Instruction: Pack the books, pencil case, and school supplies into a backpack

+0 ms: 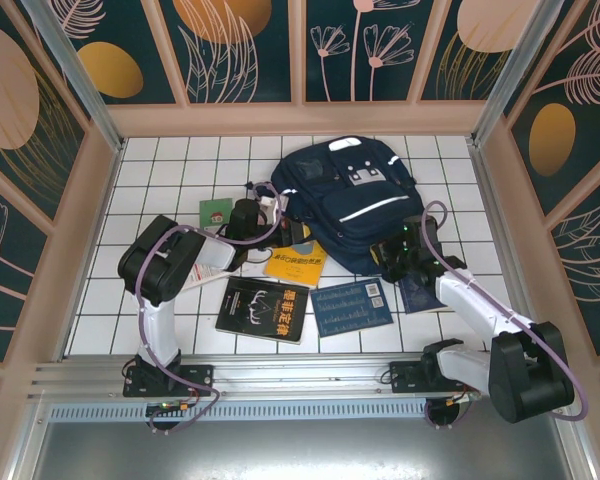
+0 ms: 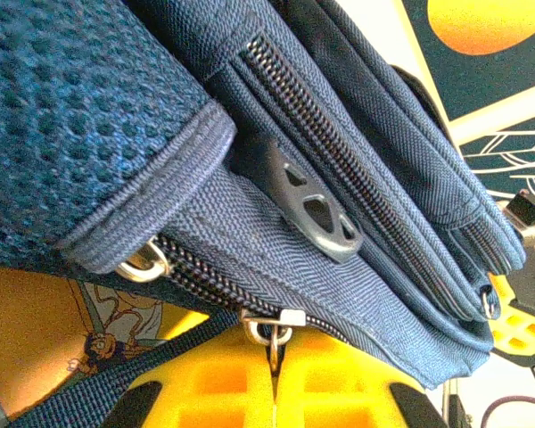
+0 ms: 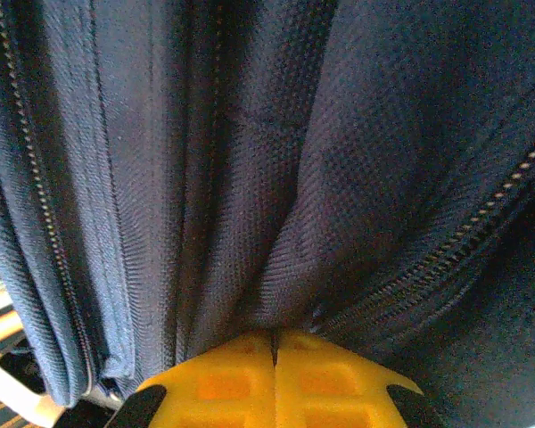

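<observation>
top view light: bright, even, diffuse from overhead; the white tiled surface (image 1: pixel 160 190) reads clean, nothing blown out
top view shadows: just soft smudges hugging the large navy-blue fabric backpack (image 1: pixel 355 205)
top view edges: bit of wide-angle lean, metal frame posts (image 1: pixel 65 70) splay outward
left wrist focus: zipper teeth and the small silver metal zipper pull (image 2: pixel 269 332) are crisp; yellow jaws of the left gripper (image 2: pixel 273 374) go mushy, too close
left wrist glare: pale bits top right look kinda washed out
right wrist light: way dimmer, murky, grainy fabric
right wrist focus: soft all over, jaws of the right gripper (image 3: pixel 274 352) blurred
</observation>
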Robot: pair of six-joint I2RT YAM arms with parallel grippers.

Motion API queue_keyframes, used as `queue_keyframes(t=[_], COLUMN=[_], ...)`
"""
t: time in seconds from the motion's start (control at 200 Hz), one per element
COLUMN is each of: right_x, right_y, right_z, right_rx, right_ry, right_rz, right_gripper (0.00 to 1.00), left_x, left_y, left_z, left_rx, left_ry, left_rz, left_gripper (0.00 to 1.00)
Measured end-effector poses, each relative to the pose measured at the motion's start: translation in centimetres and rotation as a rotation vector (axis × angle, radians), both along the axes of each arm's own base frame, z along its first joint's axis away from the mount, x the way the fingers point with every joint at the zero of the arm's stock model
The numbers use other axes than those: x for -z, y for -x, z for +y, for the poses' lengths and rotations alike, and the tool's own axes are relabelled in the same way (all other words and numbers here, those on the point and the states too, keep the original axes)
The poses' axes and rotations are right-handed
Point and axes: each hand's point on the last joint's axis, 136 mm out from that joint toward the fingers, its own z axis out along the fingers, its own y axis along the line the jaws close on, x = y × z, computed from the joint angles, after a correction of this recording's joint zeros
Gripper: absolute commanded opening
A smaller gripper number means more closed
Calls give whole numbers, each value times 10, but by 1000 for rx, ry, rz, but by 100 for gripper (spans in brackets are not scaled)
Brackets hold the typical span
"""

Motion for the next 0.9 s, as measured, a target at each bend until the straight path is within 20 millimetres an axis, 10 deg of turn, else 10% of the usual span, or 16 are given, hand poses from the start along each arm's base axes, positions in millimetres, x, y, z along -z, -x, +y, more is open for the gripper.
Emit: queue_keyframes(t=[0.901], right_x=[1], right_y=[-11], right_z=[-10], right_rx=[82], right_ry=[50], right_rz=[-33], right_gripper=[0], left_x=[8], left_y=[75], left_z=[-32], left_rx=[148], left_ry=[-150], left_rz=[20], left_gripper=[19])
